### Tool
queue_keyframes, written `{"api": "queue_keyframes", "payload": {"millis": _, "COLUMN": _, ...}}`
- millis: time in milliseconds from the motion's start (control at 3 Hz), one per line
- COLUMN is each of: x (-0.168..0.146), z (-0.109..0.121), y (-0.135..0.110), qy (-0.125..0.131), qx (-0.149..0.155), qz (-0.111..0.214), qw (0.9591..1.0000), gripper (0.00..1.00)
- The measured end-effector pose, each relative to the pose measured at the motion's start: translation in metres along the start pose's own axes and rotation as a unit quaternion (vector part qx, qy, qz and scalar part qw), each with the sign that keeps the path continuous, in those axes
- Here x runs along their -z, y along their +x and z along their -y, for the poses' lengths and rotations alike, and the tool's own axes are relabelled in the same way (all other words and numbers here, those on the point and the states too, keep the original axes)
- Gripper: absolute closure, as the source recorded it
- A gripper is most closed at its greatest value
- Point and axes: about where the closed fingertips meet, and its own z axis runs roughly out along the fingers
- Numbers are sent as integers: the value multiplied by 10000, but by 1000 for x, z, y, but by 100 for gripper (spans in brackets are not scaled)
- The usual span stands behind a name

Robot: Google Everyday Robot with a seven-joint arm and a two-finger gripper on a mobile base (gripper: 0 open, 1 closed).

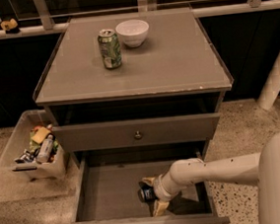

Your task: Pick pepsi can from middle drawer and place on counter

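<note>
The pepsi can (146,193), small and dark blue, lies on the floor of the open middle drawer (110,191), right of its centre. My gripper (154,195) reaches in from the right on a white arm. Its two tan fingers (159,208) are spread, one behind the can and one in front of it, so the can sits between them. The can still rests on the drawer floor. The counter (174,56) is the flat grey top of the cabinet above.
A green patterned can (109,48) and a white bowl (132,32) stand at the back of the counter. The knobbed drawer front (138,132) above is closed. A plastic bin of items (32,151) sits on the floor at left. A white post (277,76) stands at right.
</note>
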Motion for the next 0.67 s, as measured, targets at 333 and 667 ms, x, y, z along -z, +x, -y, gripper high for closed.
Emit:
{"api": "queue_keyframes", "payload": {"millis": 333, "x": 0, "z": 0, "y": 0, "qy": 0, "qx": 0, "qz": 0, "qw": 10000, "gripper": 42}}
{"api": "queue_keyframes", "payload": {"millis": 667, "x": 0, "z": 0, "y": 0, "qy": 0, "qx": 0, "qz": 0, "qw": 10000, "gripper": 66}}
